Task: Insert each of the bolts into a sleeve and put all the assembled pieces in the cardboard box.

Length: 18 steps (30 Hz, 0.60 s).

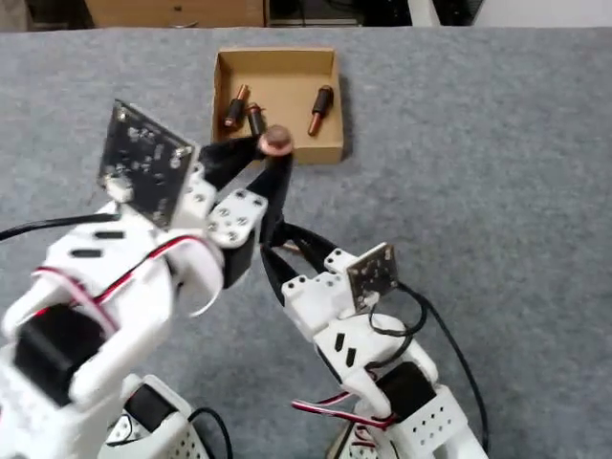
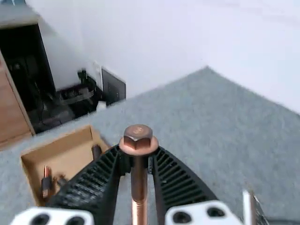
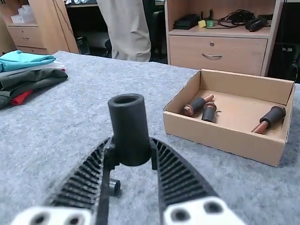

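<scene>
Bolt [image 2: 138, 138]: copper-coloured metal, stiff, smooth, maybe slippery; take on shank under head. Left tool [image 2: 138, 161] closed on it just there, raised above bench [image 2: 225, 122]. Sleeve [image 3: 129, 126]: black, rigid, probably light; right tool [image 3: 131, 157] grips lower half, hole upward. Three assembled pieces [image 3: 196, 104] lie in cardboard box [image 3: 220, 136].

the bolt [image 2: 138, 140] is shiny copper-orange. the sleeve [image 3: 127, 126] is plain black. the left gripper [image 2: 138, 157] and the right gripper [image 3: 130, 150] are black with little ridges. the cardboard box [image 3: 220, 133] is light brown. the table [image 1: 497, 143] is fuzzy grey. the folded clothes [image 3: 26, 61] are blue-green, maybe dark grey, and red.
</scene>
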{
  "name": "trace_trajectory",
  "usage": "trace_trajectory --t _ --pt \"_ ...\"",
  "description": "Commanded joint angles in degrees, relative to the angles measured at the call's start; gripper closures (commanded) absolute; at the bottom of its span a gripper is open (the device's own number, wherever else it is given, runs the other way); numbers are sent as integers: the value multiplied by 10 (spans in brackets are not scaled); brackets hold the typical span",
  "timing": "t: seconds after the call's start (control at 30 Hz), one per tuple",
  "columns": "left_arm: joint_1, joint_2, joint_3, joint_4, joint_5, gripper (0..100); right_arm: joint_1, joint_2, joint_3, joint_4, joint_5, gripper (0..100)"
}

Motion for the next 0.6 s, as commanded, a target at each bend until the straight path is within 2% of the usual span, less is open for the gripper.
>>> trace_trajectory --t 0.0,0.27,0.37,0.57 --pt "9 -16 65 -66 4 981 -6 -36 -2 -13 -25 997" --pt "4 -18 130 -68 9 983 -6 -36 -3 -13 -43 997" --pt "3 -28 151 -92 9 983 -6 -35 -1 -13 -43 997" --pt "-60 -184 258 -165 4 982 -5 -32 -1 -12 -64 997"
